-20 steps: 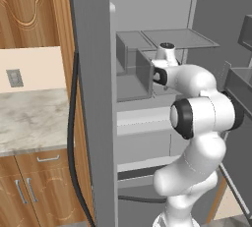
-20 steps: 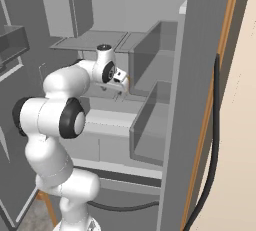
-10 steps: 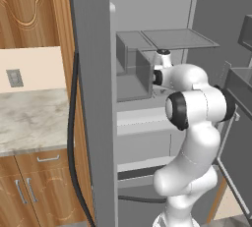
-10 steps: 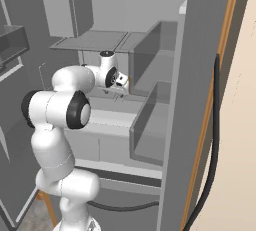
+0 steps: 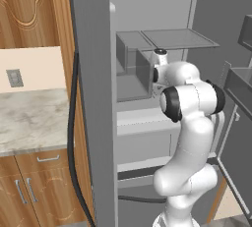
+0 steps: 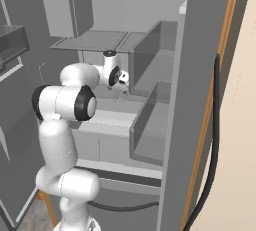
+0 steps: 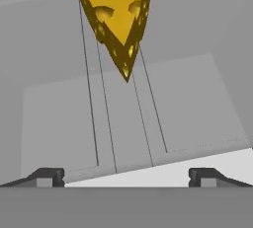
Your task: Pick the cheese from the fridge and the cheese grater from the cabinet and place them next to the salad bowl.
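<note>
In the hand view the cheese (image 7: 116, 12), a yellow wedge with darker holes, lies on a pale grey shelf of the fridge (image 5: 177, 38), ahead of my gripper (image 7: 126, 176) and well beyond its tips. The dark fingertips (image 7: 49, 175) stand wide apart with nothing between them, so the gripper is open. In the right base view the hand (image 6: 119, 77) reaches into the fridge (image 6: 150, 55) just under the upper shelf. The cheese grater and the salad bowl are out of view.
A marble counter (image 5: 29, 118) with wood drawers below lies left of the fridge. A black cable (image 5: 73, 137) hangs along the fridge's side. Grey door bins (image 6: 150, 125) stand close to the right of the hand, and the open door (image 5: 241, 103) is on the right.
The arm's elbow has swung inward and a little higher in both base views. The hand has stayed under the upper shelf, shifting only slightly.
</note>
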Available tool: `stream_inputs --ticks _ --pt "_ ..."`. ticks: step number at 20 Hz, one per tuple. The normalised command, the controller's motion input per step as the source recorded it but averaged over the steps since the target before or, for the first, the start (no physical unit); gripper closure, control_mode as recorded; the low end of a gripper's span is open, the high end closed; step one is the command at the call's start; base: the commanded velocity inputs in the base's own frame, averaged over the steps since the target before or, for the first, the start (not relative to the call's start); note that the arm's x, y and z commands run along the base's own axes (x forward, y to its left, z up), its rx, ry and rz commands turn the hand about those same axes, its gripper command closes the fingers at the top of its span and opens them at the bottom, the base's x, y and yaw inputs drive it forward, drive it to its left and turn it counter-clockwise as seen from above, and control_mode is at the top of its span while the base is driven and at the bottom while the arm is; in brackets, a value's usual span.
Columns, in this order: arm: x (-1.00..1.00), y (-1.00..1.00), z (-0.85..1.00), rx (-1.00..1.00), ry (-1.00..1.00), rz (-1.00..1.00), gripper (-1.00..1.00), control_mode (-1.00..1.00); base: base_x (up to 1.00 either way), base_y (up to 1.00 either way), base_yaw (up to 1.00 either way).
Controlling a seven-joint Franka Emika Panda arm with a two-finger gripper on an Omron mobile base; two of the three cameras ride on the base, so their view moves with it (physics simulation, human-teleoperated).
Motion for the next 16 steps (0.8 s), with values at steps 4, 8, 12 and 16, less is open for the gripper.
stream_inputs --ticks 4,8,12,16 --pt "0.49 -0.03 -0.13 0.0 0.0 0.01 -1.0 -1.0 0.0 0.0 0.0" --pt "0.4 0.0 -0.14 0.0 0.0 0.01 -1.0 -1.0 0.0 0.0 0.0" --pt "0.33 0.0 0.0 0.0 0.0 0.01 -1.0 -1.0 0.0 0.0 0.0" --pt "0.42 0.0 -0.04 0.0 -0.03 0.0 -1.0 -1.0 0.0 0.0 0.0"
